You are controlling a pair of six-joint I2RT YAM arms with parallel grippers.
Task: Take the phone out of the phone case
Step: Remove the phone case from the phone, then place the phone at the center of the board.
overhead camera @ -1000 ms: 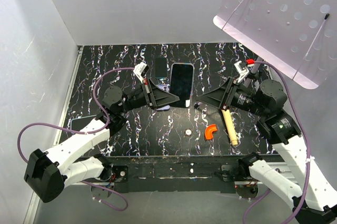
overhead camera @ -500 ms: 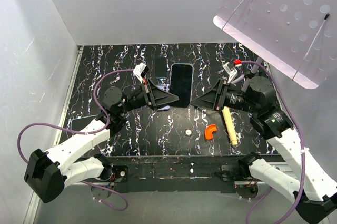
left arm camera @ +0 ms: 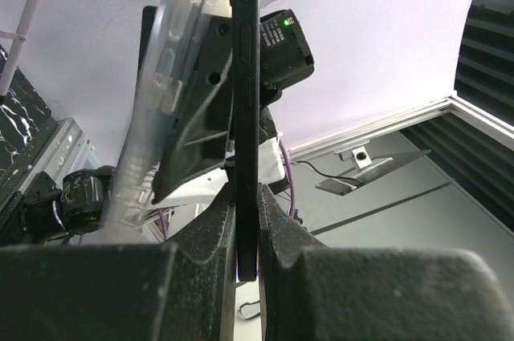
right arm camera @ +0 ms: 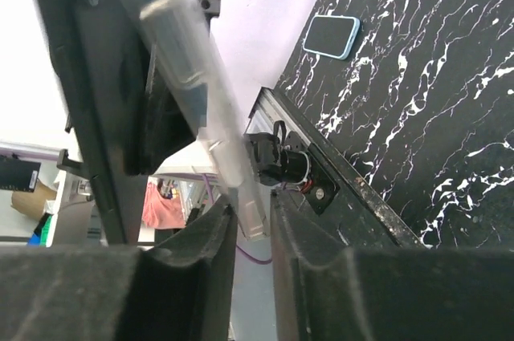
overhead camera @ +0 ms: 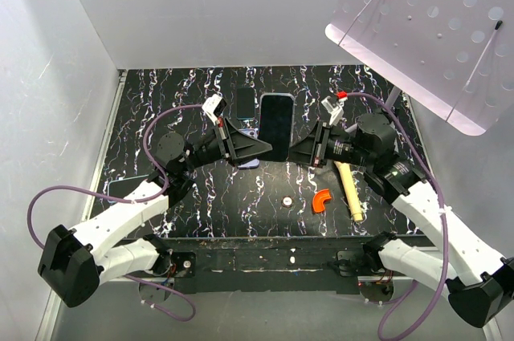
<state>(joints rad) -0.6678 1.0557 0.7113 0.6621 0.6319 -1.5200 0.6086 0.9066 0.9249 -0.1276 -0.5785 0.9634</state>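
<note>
The left arm (overhead camera: 132,211) reaches in from the near left side, bends at the elbow and points its claw toward the middle. The right arm (overhead camera: 418,205) does the same from the near right side, so the two claws almost meet, tip to tip, above the black surface (overhead camera: 201,188). The phone (overhead camera: 275,126) is up off the surface, held right between them. The left claw (left arm camera: 247,233) is pinched nearly closed, with only a thin gap, and the dark edge of the phone sits tight in that gap. The clear phone case (left arm camera: 165,92) leans away from the phone on one side of this claw, close to it higher up and apart from it lower down. The right claw (right arm camera: 250,225) is also pinched narrow, and the see-through edge of the case runs down between its fingers (right arm camera: 210,237). Near the right claw, on the side toward the arm bases, an orange piece (overhead camera: 322,199) and a wooden stick (overhead camera: 348,190) lie on the surface. Far past the right claw's tips lies another phone with a light blue rim (right arm camera: 331,35).
</note>
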